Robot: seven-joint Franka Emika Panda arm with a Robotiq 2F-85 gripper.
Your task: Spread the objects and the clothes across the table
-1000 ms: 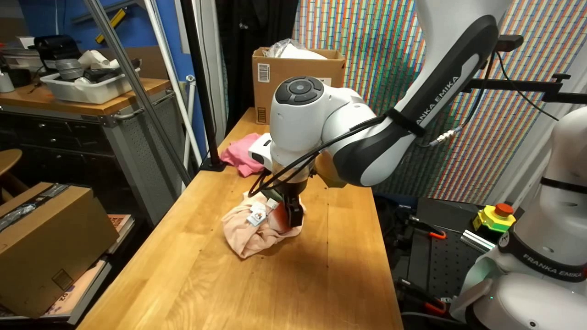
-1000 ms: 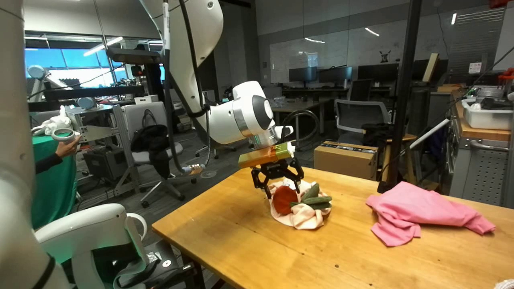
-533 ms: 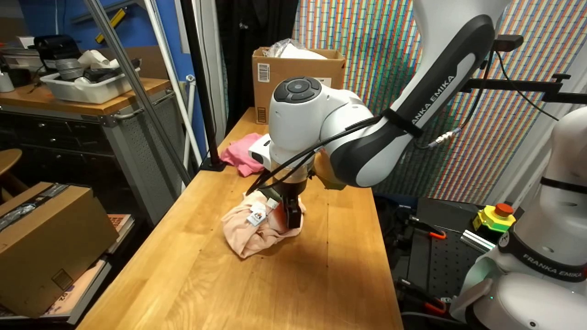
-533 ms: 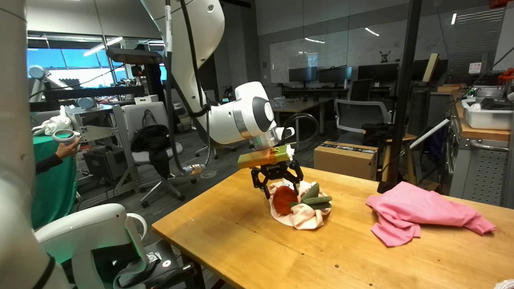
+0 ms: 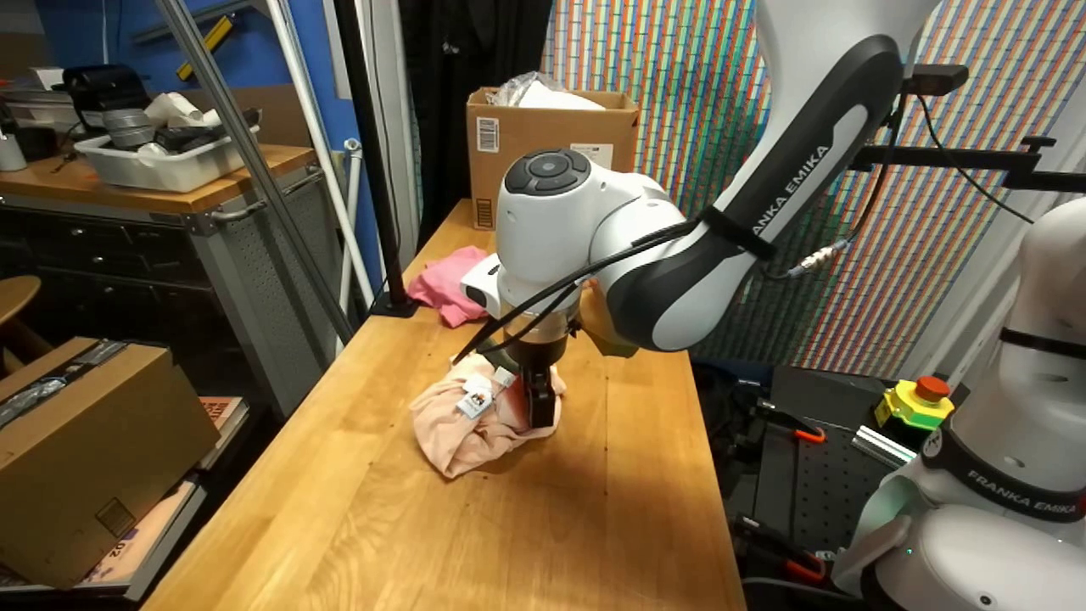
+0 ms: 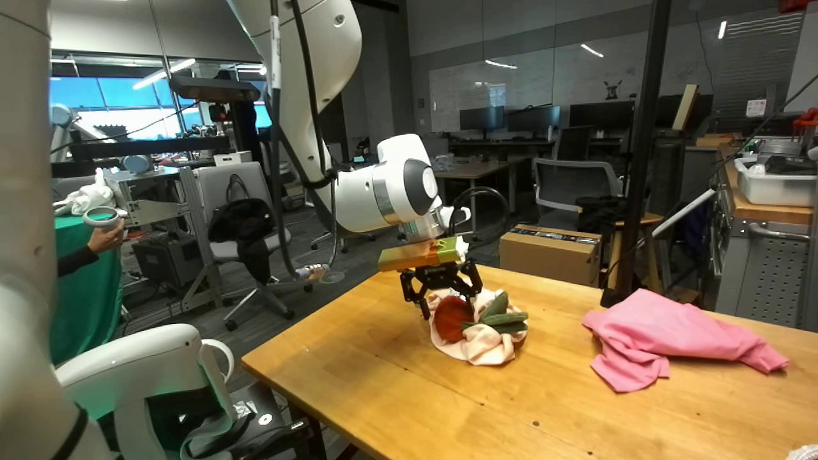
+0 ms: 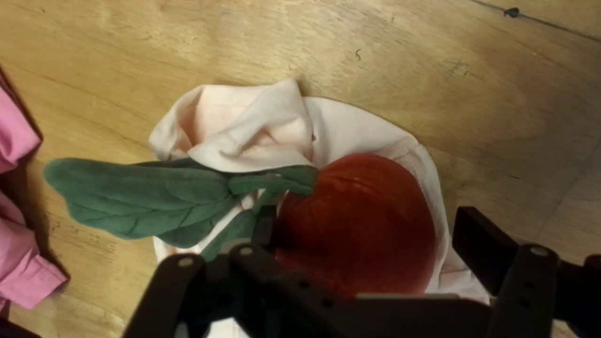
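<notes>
A red plush vegetable (image 6: 451, 324) with dark green leaves (image 6: 508, 319) lies on a crumpled pale peach cloth (image 6: 486, 350) on the wooden table. In the wrist view, the red body (image 7: 361, 197), leaves (image 7: 141, 197) and peach cloth (image 7: 263, 124) show. The peach cloth (image 5: 462, 437) also shows its tags in an exterior view. My gripper (image 6: 449, 308) is open, low over the red body, with one finger on each side; in the wrist view (image 7: 373, 234) the right finger stands apart from it, and left contact is unclear. A pink cloth (image 6: 677, 332) lies bunched apart (image 5: 450, 284) (image 7: 16, 129).
The wooden table (image 5: 407, 543) has a cardboard box (image 5: 543, 127) at its far end. A black pole (image 6: 642, 153) stands at the table edge near the pink cloth. A white object (image 6: 803, 453) shows at the view's bottom corner.
My gripper and wrist have come down slightly over the red vegetable. The fingers stay open. The cloths and the vegetable have not visibly moved.
</notes>
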